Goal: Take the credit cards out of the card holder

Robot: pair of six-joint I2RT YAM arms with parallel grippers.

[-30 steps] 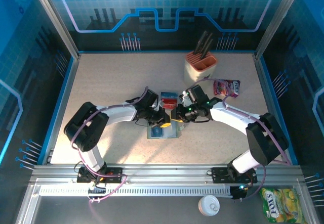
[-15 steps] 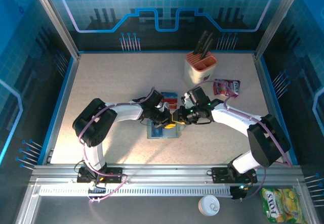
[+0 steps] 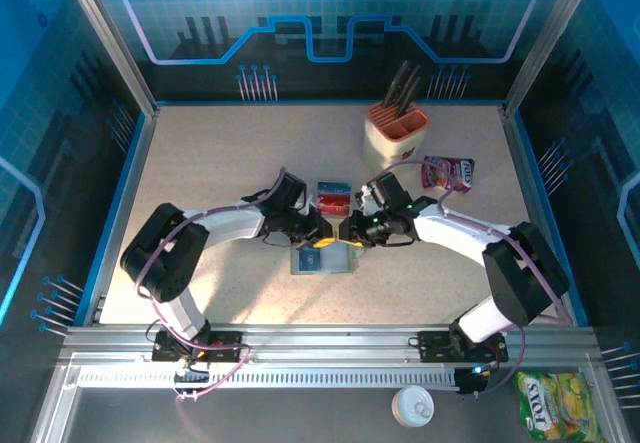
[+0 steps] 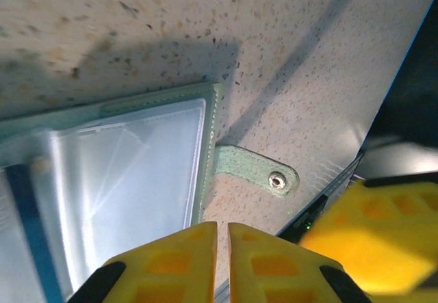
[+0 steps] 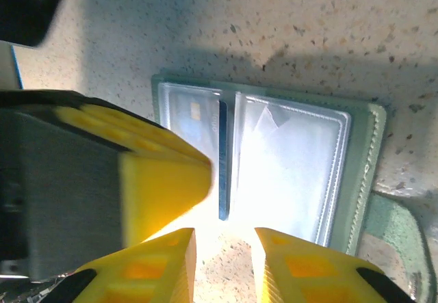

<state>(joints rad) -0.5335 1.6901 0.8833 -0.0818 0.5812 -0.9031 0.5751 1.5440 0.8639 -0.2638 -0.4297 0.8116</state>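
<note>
While the left tool [image 4: 222, 252] is together, the right tool [image 5: 225, 258] stands apart, both holding nothing.

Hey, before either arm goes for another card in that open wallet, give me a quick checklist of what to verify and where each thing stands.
1. Card holder lies open and flat on the table: ok.
2. A card is left to pull, a blue-edged card in one clear sleeve: ok.
3. Left gripper ready to pinch: it is shut with nothing between its fingers: not ok.
4. Right gripper open at the holder's edge: ok. Whether it pins the holder down: it does not.
5. Removed cards lie apart from the holder, on its far side: ok.
</note>
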